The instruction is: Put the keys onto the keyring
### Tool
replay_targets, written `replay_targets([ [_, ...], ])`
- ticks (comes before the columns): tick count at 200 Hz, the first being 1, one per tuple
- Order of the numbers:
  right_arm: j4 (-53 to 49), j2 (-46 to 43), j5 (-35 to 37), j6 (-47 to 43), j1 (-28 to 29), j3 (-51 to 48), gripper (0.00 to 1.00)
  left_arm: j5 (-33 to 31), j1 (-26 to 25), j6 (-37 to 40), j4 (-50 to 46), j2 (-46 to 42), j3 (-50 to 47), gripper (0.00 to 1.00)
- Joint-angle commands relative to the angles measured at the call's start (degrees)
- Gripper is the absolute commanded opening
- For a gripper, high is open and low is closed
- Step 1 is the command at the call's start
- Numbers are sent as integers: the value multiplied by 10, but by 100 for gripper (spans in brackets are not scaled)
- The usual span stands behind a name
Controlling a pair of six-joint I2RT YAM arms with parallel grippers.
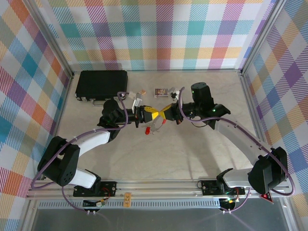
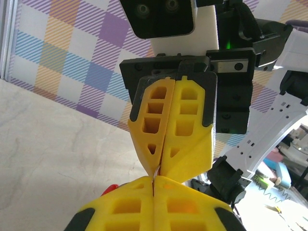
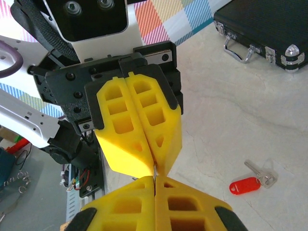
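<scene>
Nearest the table edge, the two arms curve inward from their bases and meet tip to tip over the pale table (image 1: pixel 159 159). From above, the left gripper (image 1: pixel 154 115) and right gripper (image 1: pixel 163 114) read as two yellow wedges nose to nose, and nothing can be made out between them. The wrist cameras add more. From the left wrist, the left gripper (image 2: pixel 153 186) is pressed shut with the right gripper (image 2: pixel 158 167) pointing at it, also shut. A thin metal sliver (image 2: pixel 154 177) runs from one seam into the other. The right wrist gives the mirror of this: the right gripper (image 3: pixel 155 183) below, the left gripper (image 3: pixel 152 163) above, and the sliver (image 3: pixel 155 169) pinched edge-on in both. I cannot tell what that sliver is. The key (image 3: pixel 243 186) lies flat on the table off to one side, with a red tag and a silver blade. From above it is a red spot (image 1: pixel 147 130) just beside the fingertips. Farther back sit a small tan block (image 1: pixel 143 91) and a printed card (image 1: pixel 161 91), then a black case (image 1: pixel 101 85) by the plaid wall.
</scene>
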Motion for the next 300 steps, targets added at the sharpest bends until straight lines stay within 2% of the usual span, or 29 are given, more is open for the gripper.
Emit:
replay_targets([
  [1,4,-5,-18,-9,5,18,0,7,-4,7,11,-7,15,0],
  [7,9,-6,-16,-7,4,16,0,3,-4,4,18,-7,14,0],
  [15,18,-9,-13,0,5,12,15,-5,-4,-5,35,-7,9,0],
  [28,48,-18,-8,20,3,-1,27,-22,-4,-27,85,-6,-2,0],
  [43,112,-34,-7,62,4,-29,32,-47,-4,-58,149,-1,-16,0],
  [66,218,-55,-1,116,4,-81,32,-79,-6,-107,227,11,-29,0],
  [136,328,-74,17,157,4,-135,30,-145,-37,-49,225,-18,-63,0],
  [176,323,-88,23,148,0,-134,28,-160,-40,-26,226,-34,-76,0],
  [227,306,-58,-44,178,-18,-98,30,-160,-41,-26,226,-35,-66,0],
  [300,325,-40,-63,198,-20,-99,27,-160,-41,-47,226,-39,-54,0],
])
